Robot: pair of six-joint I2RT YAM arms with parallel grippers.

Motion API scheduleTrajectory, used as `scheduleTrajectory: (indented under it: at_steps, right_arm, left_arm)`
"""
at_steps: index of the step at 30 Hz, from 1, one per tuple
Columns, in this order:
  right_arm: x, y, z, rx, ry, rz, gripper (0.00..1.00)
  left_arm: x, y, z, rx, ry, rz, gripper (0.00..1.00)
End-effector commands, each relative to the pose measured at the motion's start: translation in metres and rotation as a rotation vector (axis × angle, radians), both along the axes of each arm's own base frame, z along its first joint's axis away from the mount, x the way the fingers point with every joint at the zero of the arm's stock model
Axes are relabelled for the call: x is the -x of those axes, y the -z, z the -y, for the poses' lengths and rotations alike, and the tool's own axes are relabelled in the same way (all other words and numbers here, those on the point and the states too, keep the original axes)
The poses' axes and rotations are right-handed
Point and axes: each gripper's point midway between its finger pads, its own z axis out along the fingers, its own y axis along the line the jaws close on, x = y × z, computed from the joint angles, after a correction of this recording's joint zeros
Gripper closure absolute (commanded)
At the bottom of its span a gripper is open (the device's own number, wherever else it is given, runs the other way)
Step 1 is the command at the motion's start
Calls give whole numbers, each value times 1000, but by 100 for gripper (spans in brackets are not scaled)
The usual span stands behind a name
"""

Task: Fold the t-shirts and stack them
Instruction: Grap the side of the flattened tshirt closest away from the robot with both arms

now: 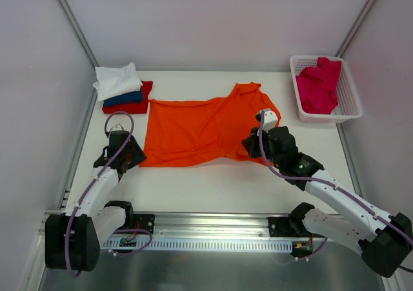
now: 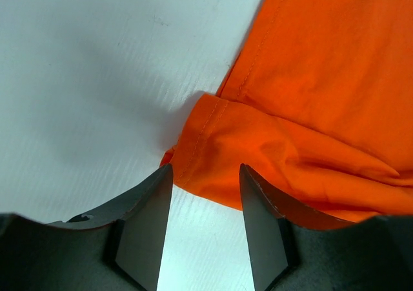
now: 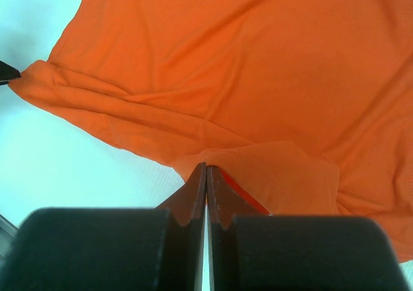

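Observation:
The large orange t-shirt [image 1: 193, 130] lies spread across the middle of the table, with its near edge bunched. My left gripper [image 1: 135, 155] is at the shirt's near left corner. In the left wrist view that gripper [image 2: 205, 168] is open, and the folded corner of the orange shirt [image 2: 303, 110] sits right at its fingertips. My right gripper [image 1: 248, 146] is at the near right edge. In the right wrist view it [image 3: 206, 167] is shut on a fold of the orange cloth [image 3: 226, 65]. A crimson-pink t-shirt [image 1: 319, 84] lies crumpled in the basket.
At the back left is a stack of folded shirts, with white [image 1: 117, 79] on top, dark blue [image 1: 124, 99] under it and red [image 1: 145, 91] at the bottom. The white lattice basket [image 1: 348, 110] stands at the back right. Metal frame rails run along both sides.

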Motion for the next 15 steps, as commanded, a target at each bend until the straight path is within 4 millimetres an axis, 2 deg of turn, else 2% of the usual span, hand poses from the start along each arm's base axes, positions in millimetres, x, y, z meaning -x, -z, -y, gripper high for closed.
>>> scheduleTrajectory:
  at_steps: [1,15]
  right_arm:
    - [-8,-23,-4,-37,7,69,100]
    - [-9,-25,-5,-53,-3,80,100]
  left_arm:
    - [-5,-10,-2,8,-32,0,53]
    - [1,3,-3,-17,-37,-121,48]
